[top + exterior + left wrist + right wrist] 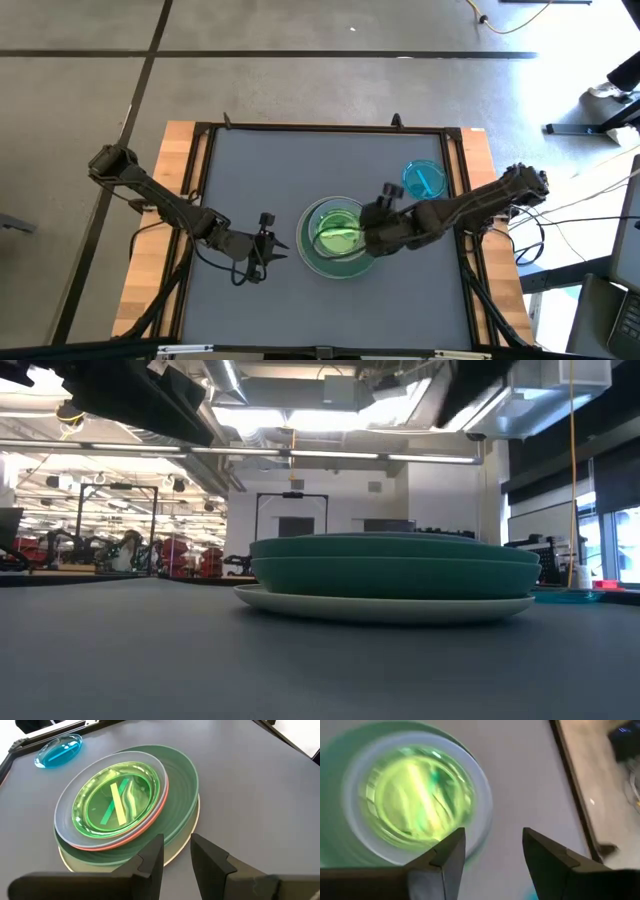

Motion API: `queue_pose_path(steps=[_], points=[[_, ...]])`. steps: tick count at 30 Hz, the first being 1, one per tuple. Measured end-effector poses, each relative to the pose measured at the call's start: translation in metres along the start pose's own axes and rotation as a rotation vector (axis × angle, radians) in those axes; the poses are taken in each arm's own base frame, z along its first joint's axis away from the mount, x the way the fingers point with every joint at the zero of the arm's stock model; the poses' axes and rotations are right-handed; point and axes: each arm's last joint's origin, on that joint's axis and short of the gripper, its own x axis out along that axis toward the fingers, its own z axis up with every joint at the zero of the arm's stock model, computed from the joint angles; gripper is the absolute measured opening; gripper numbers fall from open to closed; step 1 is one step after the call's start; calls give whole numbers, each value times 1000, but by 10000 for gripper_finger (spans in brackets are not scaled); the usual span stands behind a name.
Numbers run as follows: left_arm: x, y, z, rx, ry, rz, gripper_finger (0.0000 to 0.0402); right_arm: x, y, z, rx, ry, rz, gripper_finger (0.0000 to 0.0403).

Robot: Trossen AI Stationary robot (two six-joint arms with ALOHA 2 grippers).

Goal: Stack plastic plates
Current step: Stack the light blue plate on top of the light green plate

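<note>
The plates are stacked at the table's middle (338,238): cream-white at the bottom (385,607), green ones above (395,573), then salmon-pink (150,819) and blue-grey (67,805), with a translucent bright green plate (117,800) on top. A cyan plate (424,178) lies flat on the table to the far right of the stack (59,750). No orange plate shows. My right gripper (494,845) is open and hovers above the stack's right rim (368,226). My left gripper (176,852) is open, just left of the stack (274,247).
A raised black frame (205,150) borders the grey mat, with wooden table edges (175,160) outside it. Bare mat lies at the far side (310,165) and near the front (400,310). A room with equipment shows beyond the table in the low view.
</note>
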Motion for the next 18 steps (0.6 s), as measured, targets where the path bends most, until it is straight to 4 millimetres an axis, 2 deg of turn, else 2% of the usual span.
queue_pose_path(steps=[3, 7, 13, 18], points=[[0, 0, 0, -1, -1, 0, 90, 6, -16, -14, 49, 55, -47, 189], [0, 0, 0, 0, -1, 0, 90, 27, -41, -43, 141, 134, -115, 189], [0, 0, 1, -4, -7, 0, 90, 72, -73, -92, 346, 239, -154, 189], [0, 0, 1, -1, -14, 0, 90, 111, -88, -126, 474, 331, -140, 189]])
